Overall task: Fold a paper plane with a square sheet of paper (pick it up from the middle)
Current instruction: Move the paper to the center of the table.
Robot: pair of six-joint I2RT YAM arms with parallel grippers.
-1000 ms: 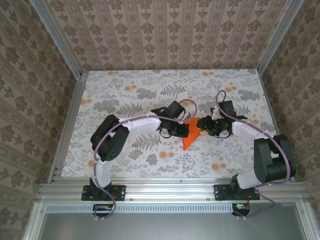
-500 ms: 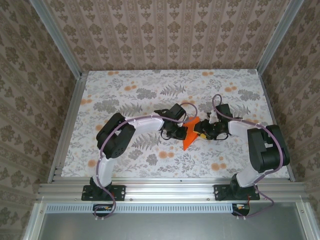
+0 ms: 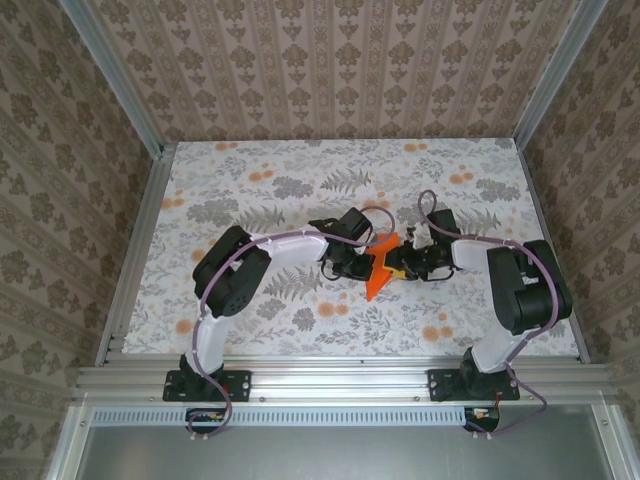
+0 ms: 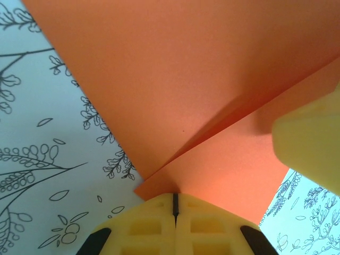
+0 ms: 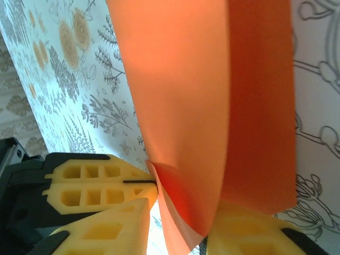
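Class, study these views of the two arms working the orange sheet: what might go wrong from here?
The left end effector pinches just the edge of the square sheet of paper; a pull may tear it or slip it free.
The right end effector straddles a loose, curved fold with its jaws apart; closing there may set a crooked crease.
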